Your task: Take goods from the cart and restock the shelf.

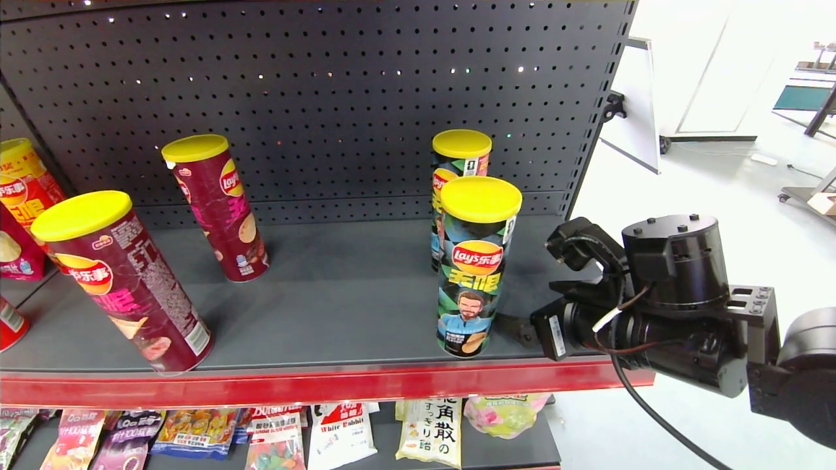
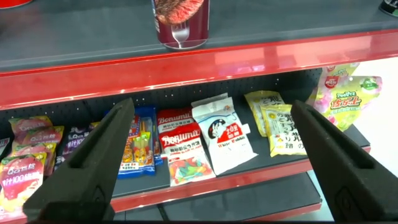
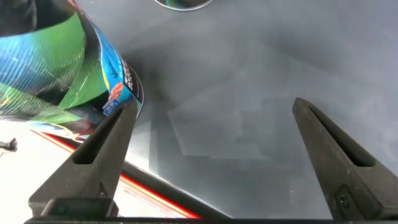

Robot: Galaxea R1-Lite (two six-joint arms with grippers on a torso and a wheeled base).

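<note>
In the head view, the grey shelf (image 1: pixel 339 307) with its red front lip runs across the middle of the frame. A green chip can (image 1: pixel 479 267) with a yellow lid stands upright right of centre, near the lip, and a second green can (image 1: pixel 461 156) stands directly behind it. Two maroon cans are at the left, one (image 1: pixel 219 209) toward the back and one (image 1: pixel 124 281) at the front lower left. The right arm (image 1: pixel 679 307) comes in from the lower right, its front end low beside the base of the front green can. In the left wrist view, the left gripper (image 2: pixel 211 104) is spread wide with nothing between its fingers. Behind it lies a lower shelf of snack bags (image 2: pixel 221 134), and a maroon can's base (image 2: pixel 180 25) stands on the deck above. In the right wrist view, the right gripper (image 3: pixel 212 106) is also spread wide over the bare grey deck. The green can's base (image 3: pixel 74 68) is just beside one finger, not held.
</note>
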